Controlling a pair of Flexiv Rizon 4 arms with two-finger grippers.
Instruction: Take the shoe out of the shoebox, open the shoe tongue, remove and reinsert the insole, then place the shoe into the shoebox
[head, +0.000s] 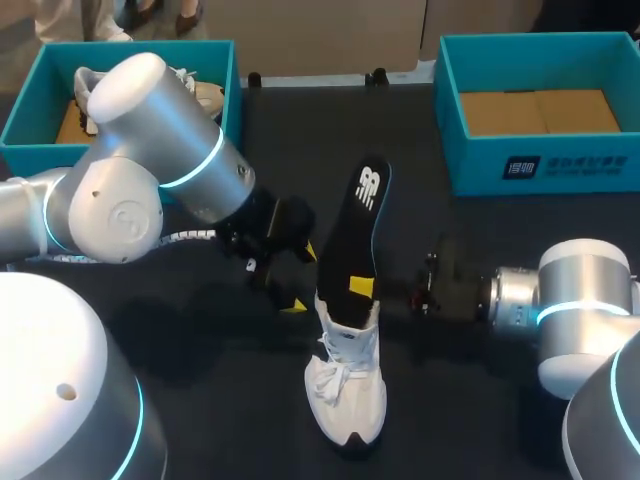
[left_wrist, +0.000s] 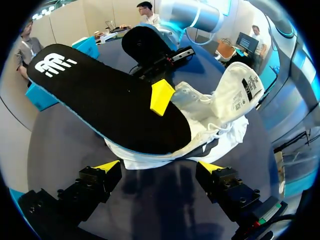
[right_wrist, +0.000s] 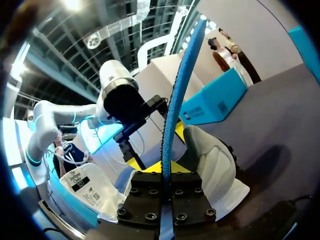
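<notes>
— Any print?
— A white logo (head: 368, 186) on the black insole (head: 362, 235), middle of the frame; a white mark (head: 522, 167) on the blue shoebox (head: 590, 165), upper right.
— More?
— A lettered label (left_wrist: 248, 89) on the shoe tongue (left_wrist: 231, 97), too fine to read.

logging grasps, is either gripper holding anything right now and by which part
The right gripper holds the insole, pinched on its two faces near the end by the shoe. The left gripper is open, holding nothing.

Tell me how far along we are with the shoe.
Done: shoe stands out on the table, tongue open. In hand: right claw grips the insole, sticking up out of the shoe; left claw open. Left: seat the insole, return shoe to the empty box.
</notes>
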